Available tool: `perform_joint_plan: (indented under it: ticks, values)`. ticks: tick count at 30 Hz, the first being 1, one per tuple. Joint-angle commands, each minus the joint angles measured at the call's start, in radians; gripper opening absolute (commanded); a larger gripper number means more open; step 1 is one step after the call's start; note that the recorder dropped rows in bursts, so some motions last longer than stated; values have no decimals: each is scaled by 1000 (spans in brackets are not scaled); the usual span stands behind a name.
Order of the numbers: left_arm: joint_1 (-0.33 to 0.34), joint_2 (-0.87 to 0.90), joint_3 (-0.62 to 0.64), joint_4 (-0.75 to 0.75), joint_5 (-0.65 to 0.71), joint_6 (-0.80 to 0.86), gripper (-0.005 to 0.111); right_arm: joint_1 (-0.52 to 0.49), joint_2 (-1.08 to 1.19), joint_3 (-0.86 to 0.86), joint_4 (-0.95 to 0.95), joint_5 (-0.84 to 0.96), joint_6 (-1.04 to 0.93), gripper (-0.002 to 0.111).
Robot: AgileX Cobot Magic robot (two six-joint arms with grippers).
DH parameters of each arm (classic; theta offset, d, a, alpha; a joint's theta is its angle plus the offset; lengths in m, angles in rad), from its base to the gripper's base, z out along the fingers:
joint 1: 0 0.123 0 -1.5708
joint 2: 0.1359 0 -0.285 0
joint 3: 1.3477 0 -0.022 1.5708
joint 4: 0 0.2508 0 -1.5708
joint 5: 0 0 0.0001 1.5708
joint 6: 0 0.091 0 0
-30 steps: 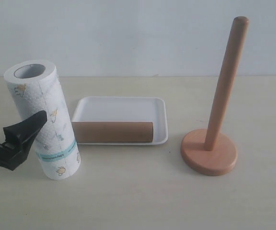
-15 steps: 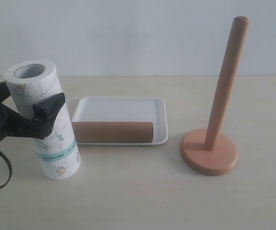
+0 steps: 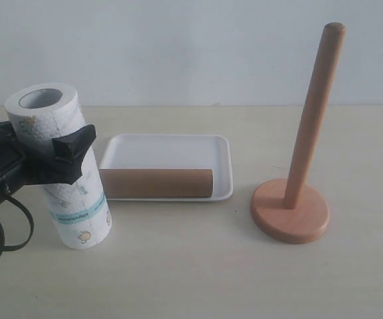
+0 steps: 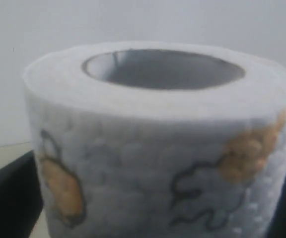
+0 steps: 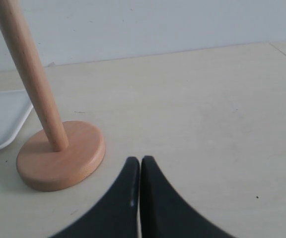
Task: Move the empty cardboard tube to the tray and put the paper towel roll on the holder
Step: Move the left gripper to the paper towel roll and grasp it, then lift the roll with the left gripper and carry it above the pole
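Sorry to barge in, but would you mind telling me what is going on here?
The left pincer straddles the upper part of the standing paper towel roll; whether it grips yet is unclear. The empty cardboard tube lies in the tray. The holder stands bare, and the right pincer sits shut near it, holding nothing.

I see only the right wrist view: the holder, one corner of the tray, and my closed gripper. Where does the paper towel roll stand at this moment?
Observer: The paper towel roll stands on end on the table, left of the tray in the exterior view.
Operator: Is the other arm near it?
Observer: Yes. The left gripper straddles the roll's upper half. I cannot tell whether it grips it yet.
Operator: And the brown tube?
Observer: The empty cardboard tube lies on its side in the tray, along the near rim.
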Motion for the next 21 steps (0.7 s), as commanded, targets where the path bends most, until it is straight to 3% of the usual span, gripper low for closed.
perform_joint_plan:
  ticks: [1, 5, 18, 21]
  values:
    - [-1, 5, -5, 1, -9, -9, 41, -3, -6, -1, -1, -9, 0, 0]
    - [-1, 5, -5, 1, -9, -9, 4, -3, -6, -1, -1, -9, 0, 0]
    - [-1, -17, -5, 26, -56, -2, 4, -3, -6, -1, -1, -9, 0, 0]
    - [-1, -89, 0, 97, -56, -15, 4, -3, -6, -1, -1, -9, 0, 0]
